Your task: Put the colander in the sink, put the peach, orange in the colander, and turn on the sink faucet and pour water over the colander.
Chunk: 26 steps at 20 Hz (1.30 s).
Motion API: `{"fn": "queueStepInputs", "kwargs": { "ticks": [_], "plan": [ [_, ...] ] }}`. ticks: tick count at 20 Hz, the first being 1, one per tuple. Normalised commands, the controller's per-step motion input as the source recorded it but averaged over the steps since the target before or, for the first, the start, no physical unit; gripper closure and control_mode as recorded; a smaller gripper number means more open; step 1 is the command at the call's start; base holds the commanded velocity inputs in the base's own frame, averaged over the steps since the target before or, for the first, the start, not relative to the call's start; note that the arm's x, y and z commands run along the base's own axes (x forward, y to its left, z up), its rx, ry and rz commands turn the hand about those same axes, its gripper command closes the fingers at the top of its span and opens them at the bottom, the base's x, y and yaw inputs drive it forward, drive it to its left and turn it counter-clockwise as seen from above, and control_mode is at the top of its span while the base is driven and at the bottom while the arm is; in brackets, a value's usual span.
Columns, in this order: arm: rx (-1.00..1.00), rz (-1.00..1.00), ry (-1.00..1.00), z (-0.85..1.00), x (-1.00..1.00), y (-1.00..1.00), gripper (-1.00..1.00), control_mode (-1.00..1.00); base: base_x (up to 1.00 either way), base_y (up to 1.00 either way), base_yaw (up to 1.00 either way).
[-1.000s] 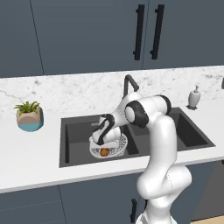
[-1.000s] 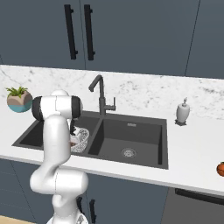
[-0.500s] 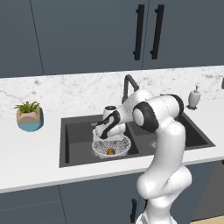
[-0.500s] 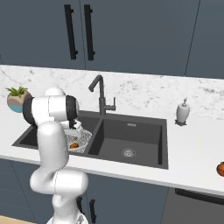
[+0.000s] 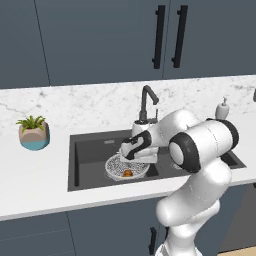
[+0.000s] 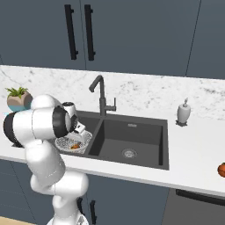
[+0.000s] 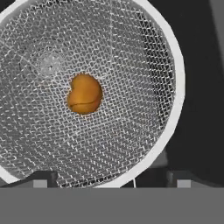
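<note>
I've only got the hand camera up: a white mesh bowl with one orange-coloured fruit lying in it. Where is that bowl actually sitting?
Observer: The colander sits in the left basin of a dark double sink set into a marble counter.
Operator: Is any water running onto it?
Observer: No stream is visible. The tall black faucet stands behind the divider between the basins.
Operator: Is there any other fruit about?
Observer: Yes, a second round fruit lies on the counter at the far right of the right base view, past the white soap dispenser.
</note>
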Motion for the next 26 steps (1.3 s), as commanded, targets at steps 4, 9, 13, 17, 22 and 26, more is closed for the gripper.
{"fn": "queueStepInputs", "kwargs": {
  "ticks": [4,9,13,17,22,26],
  "plan": [
    [0.00,-0.16,0.00,0.58,-0.79,-0.43,-1.00,-1.00,0.00,0.00,0.00],
    [0.00,-0.12,-0.01,0.92,-0.31,-0.30,-1.00,-1.00,0.00,0.00,0.00],
    [0.00,-0.03,-0.01,0.99,-0.23,-0.23,-1.00,-1.00,0.00,0.00,0.00],
    [-0.06,0.02,0.00,0.70,-0.45,-0.46,-1.00,-1.00,0.00,0.00,0.00],
    [-0.05,0.11,0.00,0.50,-0.55,-0.82,-1.00,-1.00,0.00,0.00,0.00],
    [-0.04,0.13,0.00,0.48,-0.69,-0.96,-1.00,-1.00,0.00,0.00,0.00]
  ]
}}
